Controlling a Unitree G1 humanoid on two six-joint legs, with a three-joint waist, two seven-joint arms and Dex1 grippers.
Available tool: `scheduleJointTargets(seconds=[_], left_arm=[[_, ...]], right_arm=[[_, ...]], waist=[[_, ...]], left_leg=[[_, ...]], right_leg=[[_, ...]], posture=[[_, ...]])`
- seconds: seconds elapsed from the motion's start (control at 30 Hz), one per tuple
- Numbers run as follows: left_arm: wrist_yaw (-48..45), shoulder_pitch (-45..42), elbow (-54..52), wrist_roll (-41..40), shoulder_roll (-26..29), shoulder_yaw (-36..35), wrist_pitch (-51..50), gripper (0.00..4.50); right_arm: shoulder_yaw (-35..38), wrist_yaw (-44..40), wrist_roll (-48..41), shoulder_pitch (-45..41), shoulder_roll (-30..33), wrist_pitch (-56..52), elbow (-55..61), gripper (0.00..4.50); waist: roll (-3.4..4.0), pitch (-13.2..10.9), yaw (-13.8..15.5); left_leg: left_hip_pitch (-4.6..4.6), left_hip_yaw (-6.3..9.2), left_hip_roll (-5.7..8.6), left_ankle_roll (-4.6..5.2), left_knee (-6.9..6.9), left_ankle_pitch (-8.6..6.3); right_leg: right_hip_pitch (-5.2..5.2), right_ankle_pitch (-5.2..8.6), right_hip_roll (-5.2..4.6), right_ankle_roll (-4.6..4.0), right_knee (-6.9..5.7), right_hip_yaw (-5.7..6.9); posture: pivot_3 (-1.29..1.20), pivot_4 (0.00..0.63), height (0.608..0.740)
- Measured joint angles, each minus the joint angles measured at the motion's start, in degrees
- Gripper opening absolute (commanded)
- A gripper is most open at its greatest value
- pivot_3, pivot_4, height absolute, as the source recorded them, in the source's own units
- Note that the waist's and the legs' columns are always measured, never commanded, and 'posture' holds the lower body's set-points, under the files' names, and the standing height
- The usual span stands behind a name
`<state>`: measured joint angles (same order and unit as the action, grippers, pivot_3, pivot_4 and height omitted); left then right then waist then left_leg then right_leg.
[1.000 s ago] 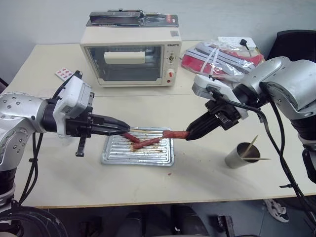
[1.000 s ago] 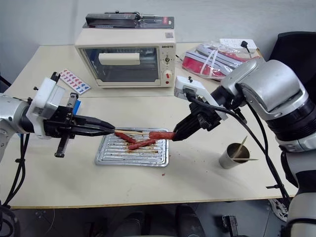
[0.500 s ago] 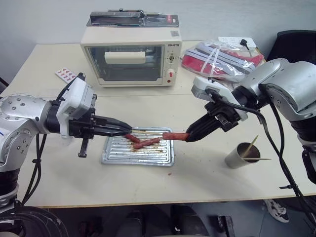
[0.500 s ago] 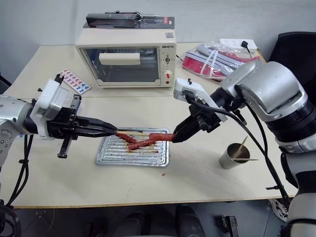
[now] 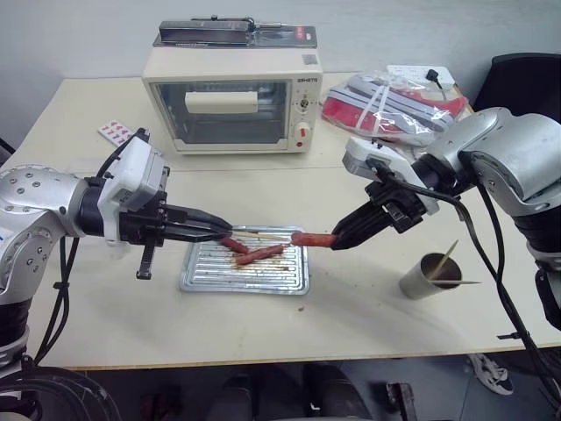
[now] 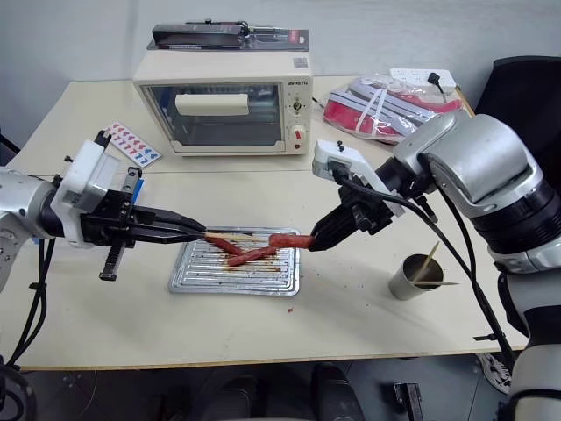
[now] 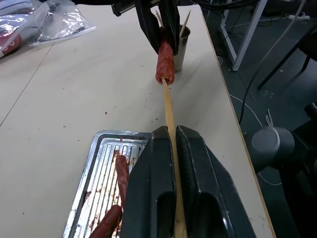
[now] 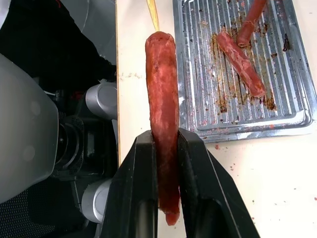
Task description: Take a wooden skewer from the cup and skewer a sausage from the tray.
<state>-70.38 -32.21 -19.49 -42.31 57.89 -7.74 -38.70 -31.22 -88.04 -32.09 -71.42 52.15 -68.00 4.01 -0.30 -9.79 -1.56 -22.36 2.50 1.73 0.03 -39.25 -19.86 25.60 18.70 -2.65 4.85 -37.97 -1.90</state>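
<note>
Midway, left gripper (image 7: 174, 148) clamped on wooden skewer (image 7: 168, 106), right gripper (image 8: 163, 148) on sausage (image 8: 162, 109) above tray (image 5: 197, 282) edge; off-axis push likely to split it.

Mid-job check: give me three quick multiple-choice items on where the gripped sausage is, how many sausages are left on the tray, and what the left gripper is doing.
1. Where is the sausage in the right gripper?
A. lying in the tray
B. in the air beside the tray
C. in the cup

2. How many sausages lie in the tray?
A. two
B. none
C. four

3. What is the left gripper doing?
A. open, empty
B. shut on the wooden skewer
C. shut on the cup

Answers:
1 B: it is clamped above the table at the tray's edge.
2 A: two lie crossed on the ribbed floor.
3 B: the wooden skewer runs between its closed fingers to the sausage's end.
</note>
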Motion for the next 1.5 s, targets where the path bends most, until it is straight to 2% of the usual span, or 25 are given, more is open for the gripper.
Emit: scheduleJointTargets(seconds=[0.77, 0.83, 0.97, 1.1, 1.27, 1.37, 1.5], left_arm=[[1.99, -4.71, 0.35, 2.18, -6.67, 5.13, 0.14, 0.00], [2.01, -4.71, 0.46, 2.40, -7.11, 5.21, 0.14, 0.00], [2.07, -4.40, 0.41, 2.58, -7.49, 5.53, 0.84, 0.00], [3.19, -0.55, 0.32, 3.55, -5.98, 3.15, 1.46, 0.00], [8.08, 7.69, -2.24, 4.51, -5.22, -4.21, 2.07, 0.00], [12.18, 13.12, -5.57, 5.83, -5.84, -7.36, 2.67, 0.00], [21.70, 20.86, -10.57, 8.88, -10.10, -13.19, 3.11, 0.00]], right_arm=[[2.57, 2.56, -3.35, -2.11, -4.24, -8.69, -1.20, 0.25], [2.60, 2.62, -3.35, -2.11, -4.24, -8.87, -1.20, 0.93], [2.82, 3.00, -3.97, -2.65, -5.42, -8.40, -0.83, 1.93], [3.84, 5.13, -3.03, -2.71, -5.19, -6.80, -0.91, 1.93], [6.95, 6.28, -1.51, -3.51, -3.19, -2.94, -1.31, 1.93], [9.51, 9.29, -0.66, -3.58, -3.62, -1.92, -1.70, 2.35], [13.16, 13.89, -0.52, -2.87, -5.50, -0.68, -1.44, 3.39]], waist=[[0.00, 0.00, -0.02], [0.00, 0.00, -0.03], [0.00, 0.00, -0.05], [0.00, 0.00, -0.06], [0.00, 0.00, -0.03], [0.00, 0.00, 0.01], [0.00, 0.00, 0.06]], left_leg=[[-0.02, 0.01, 0.01, 0.00, -0.07, 0.00], [-0.02, 0.01, 0.01, 0.00, -0.07, 0.00], [-0.02, 0.02, 0.01, 0.00, -0.08, 0.00], [-0.02, 0.01, 0.01, 0.00, -0.08, 0.00], [-0.02, 0.00, 0.01, 0.00, -0.06, 0.00], [-0.01, -0.02, 0.01, 0.00, -0.04, 0.00], [-0.01, 0.00, 0.00, 0.00, -0.02, 0.00]], right_leg=[[0.00, 0.00, 0.00, 0.00, -0.04, 0.01], [0.00, 0.00, 0.00, 0.00, -0.04, 0.01], [0.01, 0.00, 0.00, 0.00, -0.06, 0.01], [0.02, 0.00, -0.01, 0.00, -0.05, 0.01], [0.02, 0.00, -0.02, 0.00, -0.04, -0.02], [0.02, 0.00, -0.02, 0.00, -0.03, -0.04], [0.02, 0.00, -0.02, 0.00, -0.03, -0.02]], posture=[[0.00, 0.150, 0.740], [0.00, 0.150, 0.740], [0.00, 0.150, 0.740], [0.00, 0.150, 0.740], [0.00, 0.150, 0.740], [0.00, 0.150, 0.740], [0.00, 0.150, 0.740]])
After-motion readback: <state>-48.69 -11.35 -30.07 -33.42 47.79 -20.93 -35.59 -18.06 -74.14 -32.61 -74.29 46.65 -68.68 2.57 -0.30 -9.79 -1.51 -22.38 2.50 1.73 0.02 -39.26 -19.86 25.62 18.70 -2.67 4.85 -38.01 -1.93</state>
